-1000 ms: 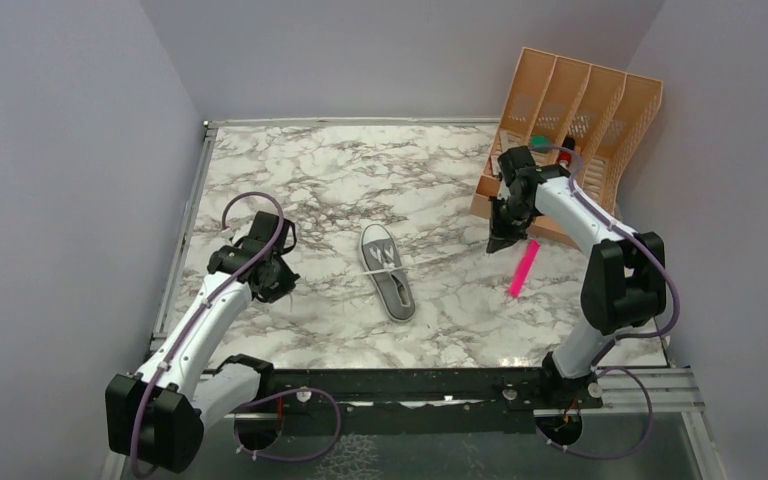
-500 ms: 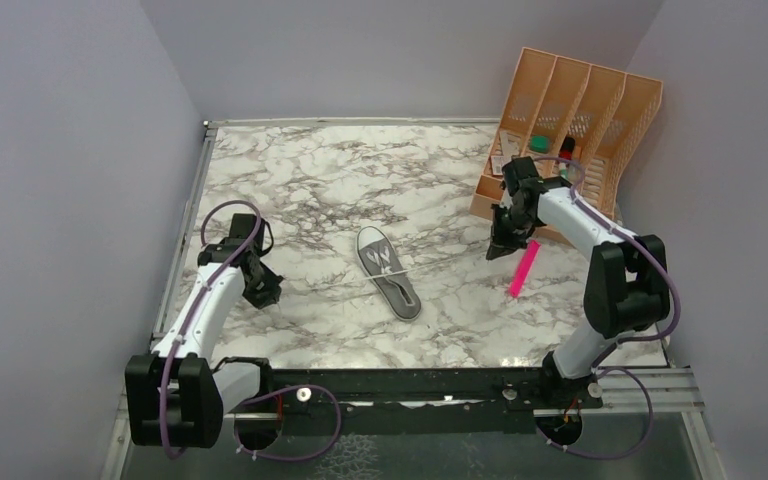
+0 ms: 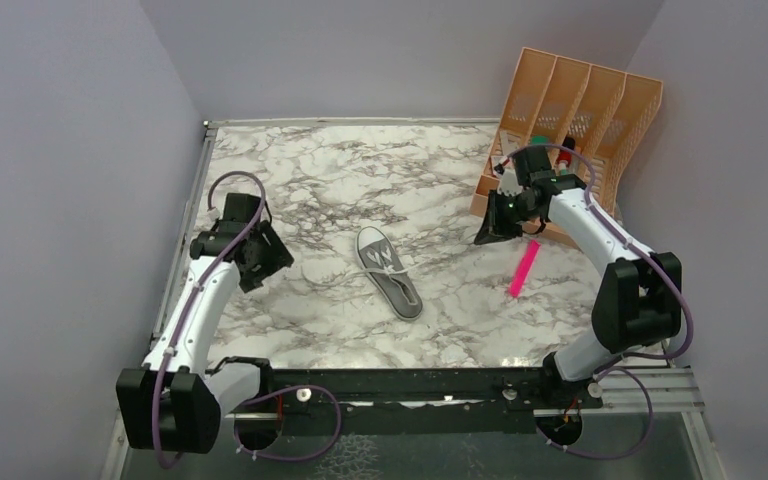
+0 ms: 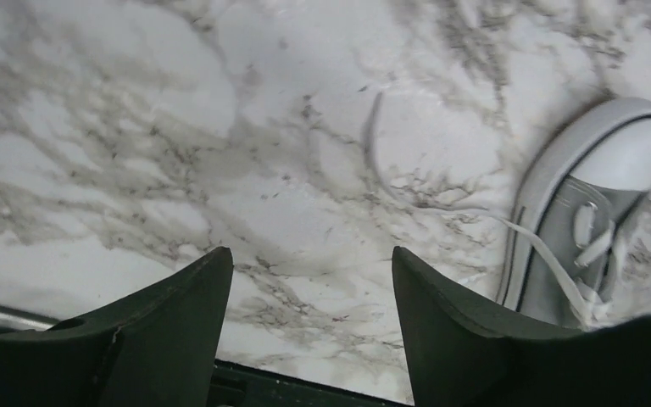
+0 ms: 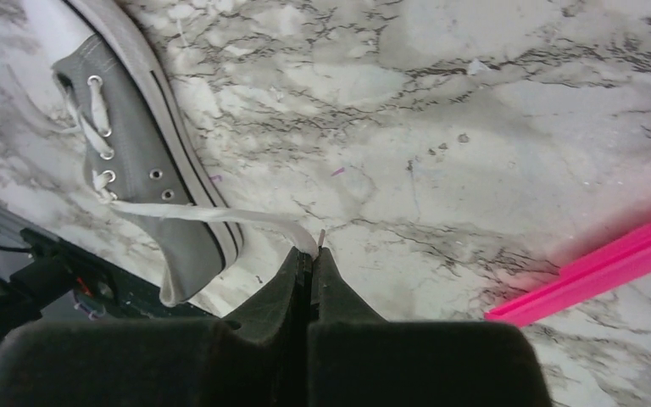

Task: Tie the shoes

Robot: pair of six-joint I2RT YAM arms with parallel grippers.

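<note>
The grey shoe (image 3: 391, 273) lies on the marble table mid-view, its white toe cap pointing to the far left. My right gripper (image 3: 484, 237) is shut on the end of one white lace (image 5: 220, 214). That lace runs slightly slack from the eyelets of the shoe (image 5: 131, 144) to the right gripper (image 5: 314, 248). My left gripper (image 3: 268, 262) stands open to the left of the shoe, with nothing between its fingers. In the left wrist view the left gripper (image 4: 309, 259) hovers over bare marble. The other lace (image 4: 390, 174) lies loose on the table and leads to the shoe (image 4: 589, 212).
An orange file organiser (image 3: 600, 100) with small items stands at the back right, just behind my right arm. A pink stick (image 3: 524, 270) lies right of the shoe, also seen as the pink stick (image 5: 610, 271). A metal rail (image 3: 188, 220) borders the table's left edge.
My left gripper has opened and let go of its lace, which now lies slack. It has drawn back towards the far left. My right gripper has shifted slightly left, still holding its lace.
</note>
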